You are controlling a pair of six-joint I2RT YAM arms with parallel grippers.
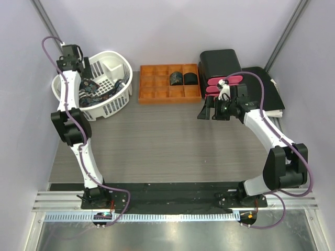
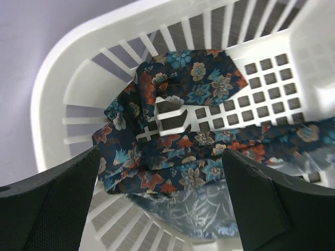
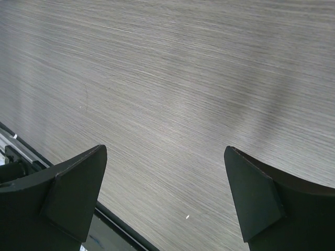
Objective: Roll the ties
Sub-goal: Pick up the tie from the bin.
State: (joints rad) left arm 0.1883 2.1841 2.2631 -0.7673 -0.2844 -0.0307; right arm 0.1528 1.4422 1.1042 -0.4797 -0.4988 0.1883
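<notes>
At the upper left of the top view stands a white basket (image 1: 116, 56) with slotted walls. In it lie the loose ties (image 2: 183, 68), not rolled. Their cloth is dark navy with a dense print of flowers in orange-red, blue and tan. In the left wrist view the cloth is crumpled and draped across a perforated white part of the basket. At the lower middle of that frame a paler blue piece with a leaf pattern shows under it.

The left tool (image 2: 161, 157) hangs above these ties. Its two black fingers are wide apart at the lower corners of the frame and hold nothing.

To the right of the basket, at the upper middle of the top view, is an orange tray (image 1: 154, 83) divided into small compartments. Two rolled ties (image 1: 176, 78) sit side by side in its upper right compartments, as small dark cylinders; their print is too small to see there.

Further right is a black box (image 1: 220, 61). Just below it the right tool (image 3: 165, 151) is over the grey wood-grain surface (image 1: 167, 141). Its fingers are also spread wide and are empty, and only bare surface shows between them.
</notes>
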